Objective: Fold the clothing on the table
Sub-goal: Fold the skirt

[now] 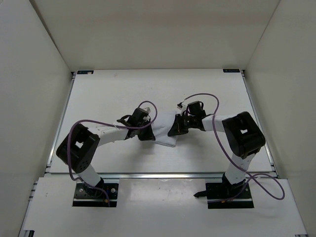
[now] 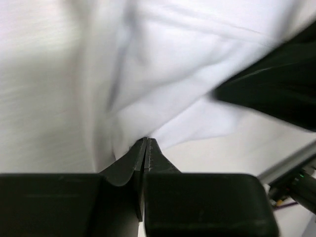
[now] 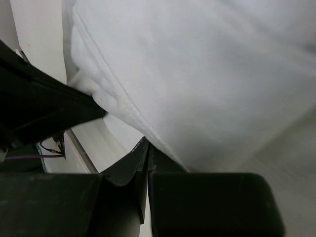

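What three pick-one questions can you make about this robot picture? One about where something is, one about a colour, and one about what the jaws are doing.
1. Where is the clothing?
A. Around the middle of the table
B. In the far left corner
C. Hanging on a wall

2. What colour is the clothing?
A. Red
B. White
C. Blue

3. What are the left jaws doing?
A. Standing wide open
B. Holding a cup
C. Closed, pinching the clothing

Answers:
1 A, because the top view shows it lying mid-table.
2 B, because every view shows plain white fabric.
3 C, because the left wrist view shows them pressed together with fabric gathered at their tips.
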